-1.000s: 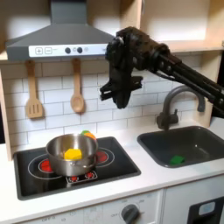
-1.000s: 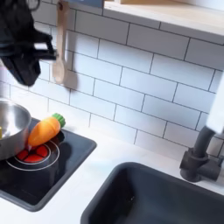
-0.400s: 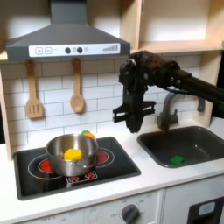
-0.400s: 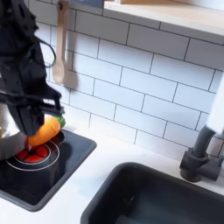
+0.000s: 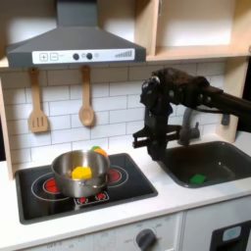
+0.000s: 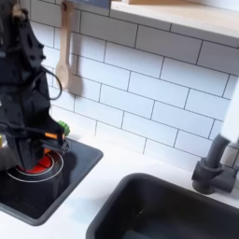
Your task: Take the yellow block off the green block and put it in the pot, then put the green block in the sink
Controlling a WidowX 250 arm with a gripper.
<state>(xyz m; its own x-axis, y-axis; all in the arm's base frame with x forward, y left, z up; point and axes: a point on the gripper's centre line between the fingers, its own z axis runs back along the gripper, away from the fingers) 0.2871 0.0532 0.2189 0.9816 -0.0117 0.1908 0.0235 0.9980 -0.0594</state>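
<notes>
First exterior view: gripper [image 5: 149, 144] at frame centre, finger state indiscernible; yellow block [image 5: 81, 173] inside the pot [image 5: 65, 178], lower left; green block [image 5: 199, 179] in the sink [image 5: 225, 153], lower right.

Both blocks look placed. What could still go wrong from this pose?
1. The black gripper hangs low between the round silver metal pot and the dark grey sink; a sideways swing could clip the pot holding the small yellow block.
2. The dark grey curved faucet stands close behind the arm, so retracting could snag it.
3. The small green block lies in the sink; dropping in could hit it.
</notes>
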